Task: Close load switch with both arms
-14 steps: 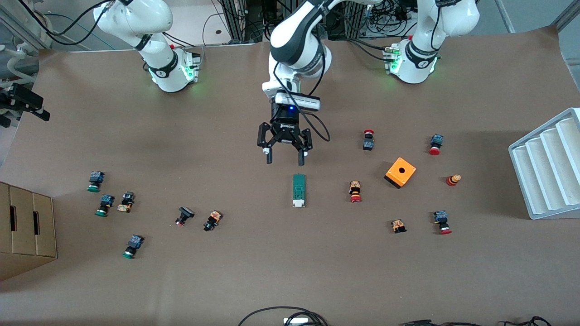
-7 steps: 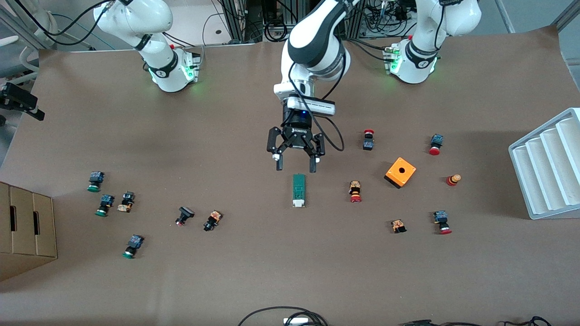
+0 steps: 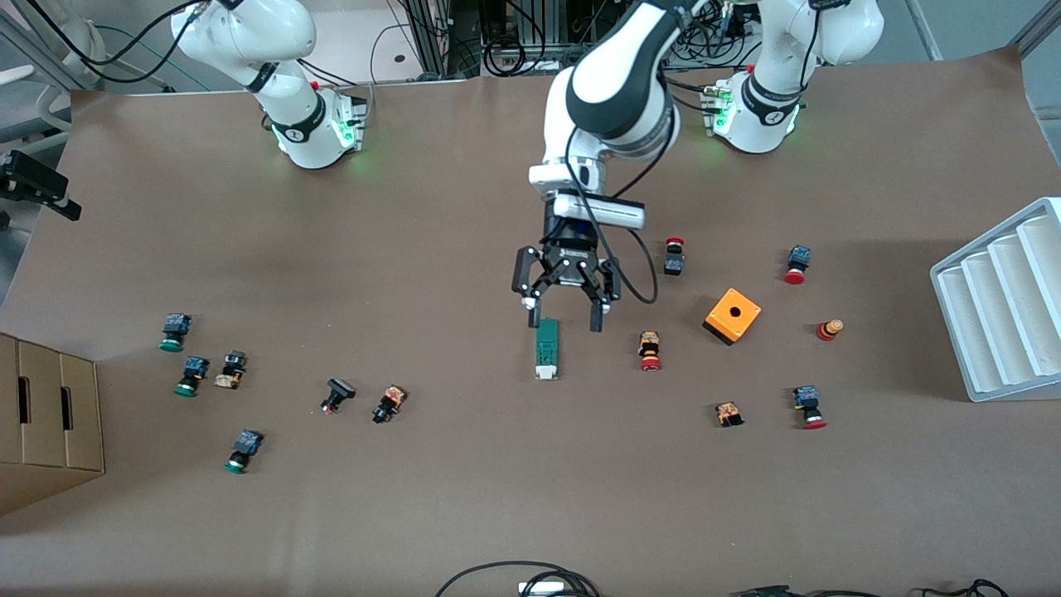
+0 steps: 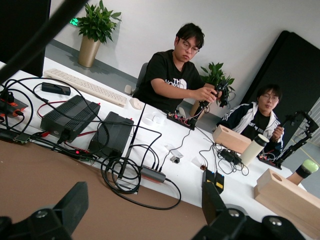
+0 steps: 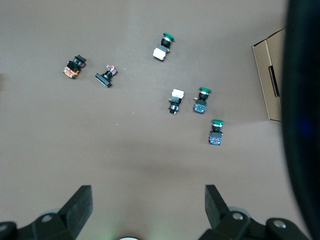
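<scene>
**Q:** What is hidden or cut off?

**A:** The right arm (image 3: 273,66) is partly out of the front view, with its gripper cut off at the left edge; the gripper's fingers show in its own wrist view. There its fingers stand apart and empty over bare table, with the green-capped push buttons (image 5: 202,102) and the cardboard box (image 5: 270,80) in sight. Both lie toward the right arm's end from the load switch (image 3: 546,349). A dark blurred shape covers one edge of that view. Neither wrist view shows the load switch.

**Q:** Where is the load switch?

**A:** It lies flat at mid-table, with its white sliding piece (image 3: 545,374) at the end nearer the front camera. The orange cube (image 3: 733,315) sits toward the left arm's end from it.

**Q:** Left gripper?

**A:** The left gripper (image 3: 565,319) has its fingers spread wide and holds nothing. It is high above the table, well clear of the switch.

**Q:** What has changed?

**A:** Over the last second the left gripper has moved toward the left arm's end and closer to the load switch. The switch has not moved.
</scene>
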